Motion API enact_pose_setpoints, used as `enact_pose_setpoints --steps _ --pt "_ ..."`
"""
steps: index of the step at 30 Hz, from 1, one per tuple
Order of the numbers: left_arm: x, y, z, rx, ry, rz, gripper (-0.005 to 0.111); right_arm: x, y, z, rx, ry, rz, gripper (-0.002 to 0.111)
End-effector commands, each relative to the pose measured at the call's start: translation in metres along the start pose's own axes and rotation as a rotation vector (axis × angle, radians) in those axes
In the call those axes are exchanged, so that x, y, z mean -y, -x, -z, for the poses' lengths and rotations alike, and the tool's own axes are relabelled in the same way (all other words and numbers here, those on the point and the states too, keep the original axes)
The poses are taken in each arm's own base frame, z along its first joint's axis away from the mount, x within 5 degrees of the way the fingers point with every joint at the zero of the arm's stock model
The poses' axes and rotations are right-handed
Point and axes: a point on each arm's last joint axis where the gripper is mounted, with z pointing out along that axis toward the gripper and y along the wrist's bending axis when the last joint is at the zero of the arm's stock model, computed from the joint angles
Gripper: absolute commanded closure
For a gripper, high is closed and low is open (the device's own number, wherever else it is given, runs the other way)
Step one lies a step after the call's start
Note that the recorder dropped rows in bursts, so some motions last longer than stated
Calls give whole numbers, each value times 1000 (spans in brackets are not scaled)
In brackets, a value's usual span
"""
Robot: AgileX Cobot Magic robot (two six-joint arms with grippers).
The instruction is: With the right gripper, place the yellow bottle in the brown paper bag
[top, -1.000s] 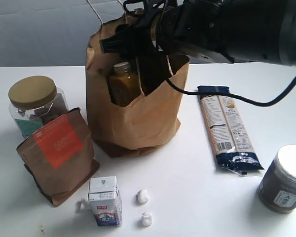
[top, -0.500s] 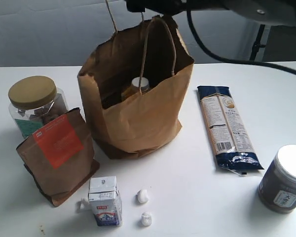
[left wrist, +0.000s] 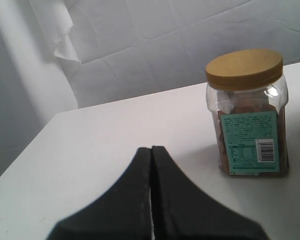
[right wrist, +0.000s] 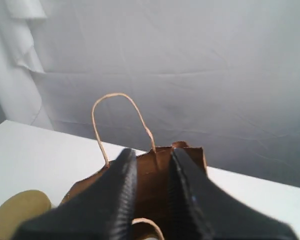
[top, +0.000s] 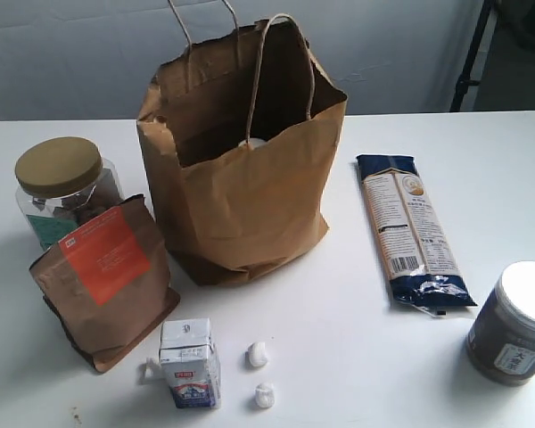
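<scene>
The brown paper bag [top: 241, 192] stands upright in the middle of the table with its mouth open. Inside it, only the white cap of the yellow bottle [top: 252, 142] peeks over the front rim; the bottle's body is hidden by the paper. Neither arm shows in the exterior view. In the right wrist view my right gripper [right wrist: 152, 156] hangs open and empty above the bag [right wrist: 160, 185], whose loop handle [right wrist: 117, 115] rises beyond the fingers. In the left wrist view my left gripper [left wrist: 151, 150] is shut on nothing, low over the table.
At the left stand a clear jar with gold lid [top: 62, 187] [left wrist: 247, 110] and a brown pouch with an orange-red label [top: 102, 281]. In front lie a small carton [top: 189, 364] and two white bits [top: 259, 355]. A noodle pack [top: 410, 230] and a dark jar [top: 514, 323] are at the right.
The right arm, which was down at the bag's mouth with the bottle, has lifted up and out of the exterior view. The bottle stays in the bag, sunk lower.
</scene>
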Motion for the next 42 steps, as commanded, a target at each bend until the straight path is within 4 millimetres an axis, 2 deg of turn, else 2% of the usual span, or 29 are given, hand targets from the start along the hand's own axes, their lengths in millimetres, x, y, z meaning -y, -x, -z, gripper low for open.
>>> enact_pose_setpoints --steps 1,3,7,10,16,22,27,35,39,42 --pt "0 0 0 9 -4 1 107 16 8 49 71 -17 33 109" --pt "0 0 0 9 -4 1 107 26 0 71 80 -36 51 108" --pt "0 0 0 9 -4 1 107 46 -29 106 70 -75 81 108" --pt "0 0 0 9 -4 1 107 58 -58 120 52 -96 54 108" --pt "0 0 0 9 -4 1 107 79 -100 146 65 -136 -15 108" --pt "0 0 0 9 -4 1 107 101 -139 162 35 -253 -42 108" --pt "0 0 0 9 -4 1 107 110 -174 173 -16 -253 -147 108" --pt "0 0 0 9 -4 1 107 115 -196 187 2 -221 -186 108" --pt "0 0 0 9 -4 1 107 113 -205 187 43 -193 -216 108" --pt "0 0 0 9 -4 1 107 116 -220 185 98 -227 -241 108"
